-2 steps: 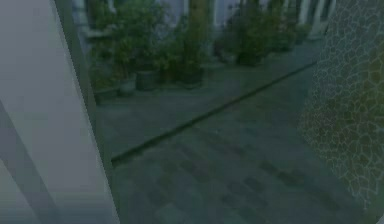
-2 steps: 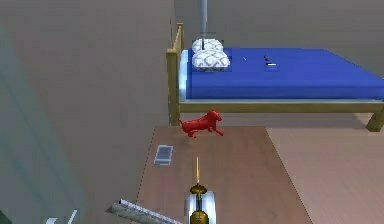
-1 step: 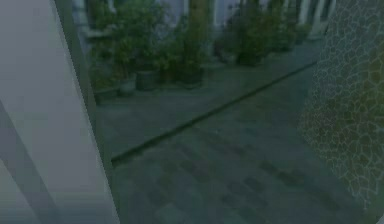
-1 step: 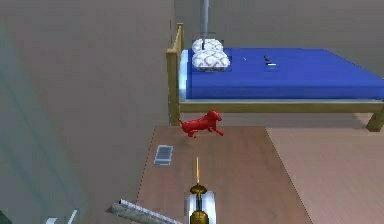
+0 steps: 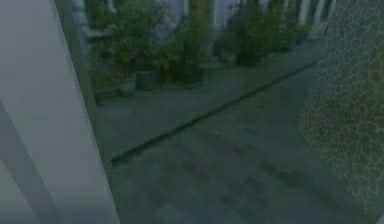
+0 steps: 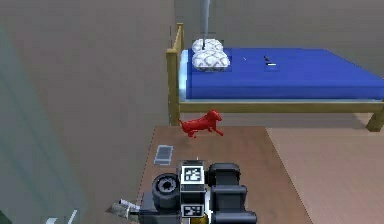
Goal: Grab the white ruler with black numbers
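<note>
At the arm side view's bottom edge the arm's end shows, with two white marked squares [image 6: 192,176]. Left of them is the gripper's dark body, and its fingers reach left to the gripper [image 6: 124,208] tip. A small pale bit shows at that tip, and I cannot tell whether the gripper holds anything. A small flat grey rectangle [image 6: 163,154] lies on the brown tabletop just beyond the arm. I cannot make out a white ruler by shape.
A wooden bed [image 6: 174,80] with a blue cover and a patterned pillow [image 6: 210,56] stands farther out, with a small dark item [image 6: 268,62] on it. A red dog figure [image 6: 203,123] lies by its edge. In the forward view, a grey wall panel [image 5: 45,110], dark floor and potted plants [image 5: 150,45].
</note>
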Available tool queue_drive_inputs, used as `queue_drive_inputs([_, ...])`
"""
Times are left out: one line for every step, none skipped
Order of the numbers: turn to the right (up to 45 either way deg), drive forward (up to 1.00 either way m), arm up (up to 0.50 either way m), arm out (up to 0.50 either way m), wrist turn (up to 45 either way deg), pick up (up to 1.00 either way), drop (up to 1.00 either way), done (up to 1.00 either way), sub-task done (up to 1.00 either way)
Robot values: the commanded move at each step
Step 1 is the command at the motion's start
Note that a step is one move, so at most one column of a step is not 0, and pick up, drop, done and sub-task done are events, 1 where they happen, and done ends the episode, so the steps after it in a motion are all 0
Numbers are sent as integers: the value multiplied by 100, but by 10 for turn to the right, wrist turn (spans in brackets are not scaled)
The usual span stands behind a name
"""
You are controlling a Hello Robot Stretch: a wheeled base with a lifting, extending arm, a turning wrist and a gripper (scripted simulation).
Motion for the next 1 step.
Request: queue_drive_inputs([0, 0, 0, 0, 450, 0, 0, 0, 0])
